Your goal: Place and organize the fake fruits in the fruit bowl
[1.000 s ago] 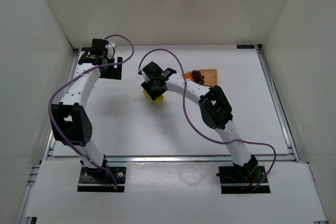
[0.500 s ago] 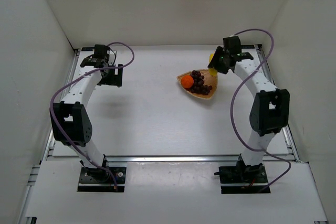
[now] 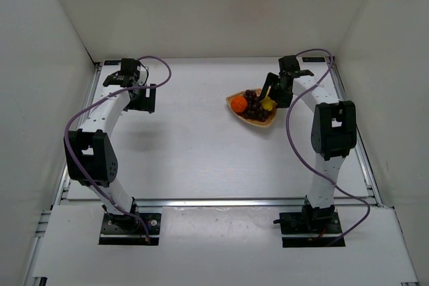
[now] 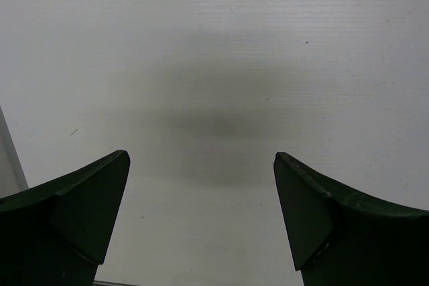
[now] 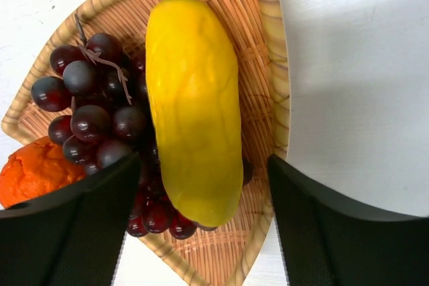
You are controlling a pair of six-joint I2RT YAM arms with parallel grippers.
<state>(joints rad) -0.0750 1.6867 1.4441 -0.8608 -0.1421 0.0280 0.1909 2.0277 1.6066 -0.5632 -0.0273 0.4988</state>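
The woven fruit bowl (image 3: 259, 123) sits at the back right of the table. In it lie the orange ball (image 3: 238, 104), the dark grape bunch (image 3: 253, 106) and the yellow oblong fruit (image 3: 268, 104). From the right wrist view, the yellow fruit (image 5: 194, 105) rests partly on the grapes (image 5: 94, 112), with the orange (image 5: 37, 169) at the bowl's left and its rim (image 5: 276, 65) at the right. My right gripper (image 5: 204, 159) hangs just above, open, its jaws standing clear of the yellow fruit on both sides. My left gripper (image 4: 201, 155) is open over bare table.
White walls enclose the table on three sides. A metal rail (image 3: 352, 125) runs along the right edge, close to the right arm. The left arm (image 3: 143, 94) hovers at the back left corner, purple cables looping off both arms.
The right arm carried the yellow fruit from mid-table to the bowl at the back right. Its jaws opened, and the fruit now lies in the bowl. The left arm lowered slightly.
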